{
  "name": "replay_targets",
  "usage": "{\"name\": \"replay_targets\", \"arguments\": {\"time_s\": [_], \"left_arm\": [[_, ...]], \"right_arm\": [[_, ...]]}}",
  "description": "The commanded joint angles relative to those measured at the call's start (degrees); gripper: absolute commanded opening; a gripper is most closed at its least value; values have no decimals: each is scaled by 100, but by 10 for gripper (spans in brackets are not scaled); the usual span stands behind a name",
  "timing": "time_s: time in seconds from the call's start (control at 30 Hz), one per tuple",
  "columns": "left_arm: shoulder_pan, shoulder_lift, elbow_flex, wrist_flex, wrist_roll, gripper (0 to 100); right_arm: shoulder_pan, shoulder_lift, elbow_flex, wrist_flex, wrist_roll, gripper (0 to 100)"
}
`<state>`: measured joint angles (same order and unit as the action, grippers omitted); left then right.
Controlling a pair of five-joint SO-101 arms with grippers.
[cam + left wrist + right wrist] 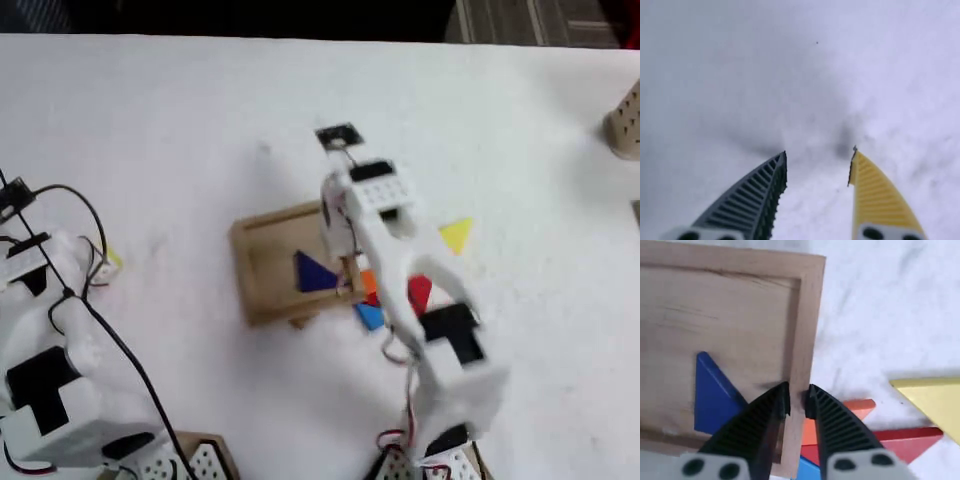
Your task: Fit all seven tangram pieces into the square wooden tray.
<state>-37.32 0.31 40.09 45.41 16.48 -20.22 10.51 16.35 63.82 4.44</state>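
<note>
Most of my high view is white table (180, 120). The right arm (400, 270) stretches across the middle of it and hides the right side of the wooden tray (262, 262). The left arm (50, 380) sits at the table's left edge, partly cut off. The tray lies near the table's centre.

The right gripper (797, 397) has its jaws nearly together astride the tray's right wall, one finger inside and one outside, pinching it as far as I can make out. The left gripper (817, 155) hangs over bare table with its fingers spread wide, holding nothing.

Inside the tray lies a dark blue triangle (313, 273); in my right wrist view a finger hides one corner. Just outside the right wall a red piece (419, 292), an orange piece (368, 283) and a light blue piece (370, 316) crowd together. The arm covers them too much for me to tell their shapes. A yellow triangle (457, 235) lies apart, farther right.
</note>
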Motion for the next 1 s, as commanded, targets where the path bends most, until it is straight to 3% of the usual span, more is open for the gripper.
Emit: {"name": "replay_targets", "arguments": {"time_s": [0.0,0.17,0.27,0.37,0.57,0.7,0.8,0.97], "left_arm": [[-66,-22,-290,114,-308,226],[31,-92,-123,114,-484,226],[180,-532,211,105,-659,226],[391,-1314,800,35,-686,226],[954,-3477,2418,-334,-1257,226],[1692,-5086,3411,-281,-1530,229],[2114,-6123,3666,334,-1319,229],[3231,-6659,3640,782,-888,229]], "right_arm": [[4,-1226,1486,-1341,70,18],[-189,-1587,1960,-2343,-18,19],[-215,-1437,1829,-2624,-738,45],[-215,-1086,1389,-2633,-1240,100],[-207,-198,527,-2246,-1802,70],[136,-497,185,-1385,-1714,67],[497,-1209,229,-400,-1389,40],[1218,-2527,1266,22,-563,16]]}}
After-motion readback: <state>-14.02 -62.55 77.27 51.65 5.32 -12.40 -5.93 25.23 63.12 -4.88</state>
